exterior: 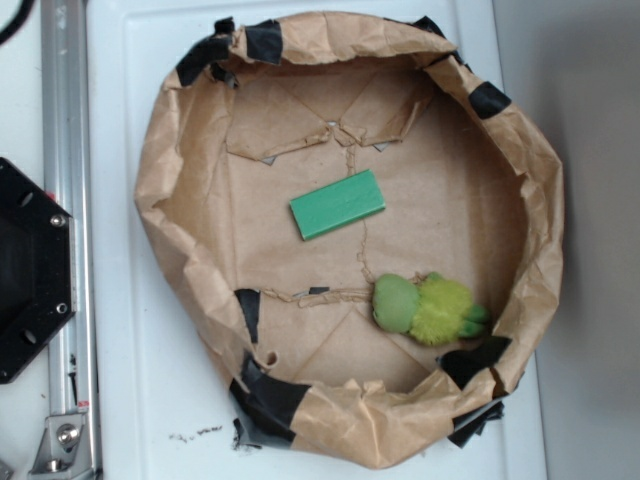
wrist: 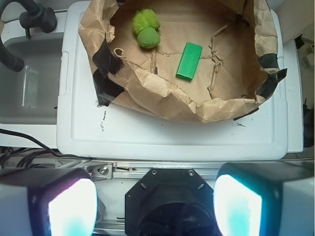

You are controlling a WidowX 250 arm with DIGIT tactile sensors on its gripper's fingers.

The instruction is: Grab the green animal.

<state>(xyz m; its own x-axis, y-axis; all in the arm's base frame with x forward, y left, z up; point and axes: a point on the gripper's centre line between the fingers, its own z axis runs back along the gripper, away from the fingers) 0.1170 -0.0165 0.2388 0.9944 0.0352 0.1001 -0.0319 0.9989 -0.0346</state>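
**Ana:** Green animal (exterior: pixel 430 305) first: it lies on the floor of the brown paper basin (exterior: pixel 170 150), close under the crumpled wall. Fluffy yellow-green body, a smoother dull-green head (exterior: pixel 396 303), a darker green tip at the other end.

**Ben:** From the wrist view I see it (wrist: pixel 146 28) near the top, head pointing toward the camera. Anything touching it?

**Ana:** Only the paper. The flat green block (exterior: pixel 338 204) sits apart from it, nearer the middle of the basin floor, lying at a slant.

**Ben:** And the basin itself?

**Ana:** Wrinkled paper walls patched with black tape (exterior: pixel 265 40), resting on a white plastic lid (wrist: pixel 162 137). A metal rail (exterior: pixel 68 200) and a black base plate (exterior: pixel 30 270) lie beside that lid.

**Ben:** The gripper (wrist: pixel 155 209)?

**Ana:** Its two fingers (wrist: pixel 73 209) fill the bottom corners of the wrist view, spread wide with nothing between them, well back from the basin and outside its wall.
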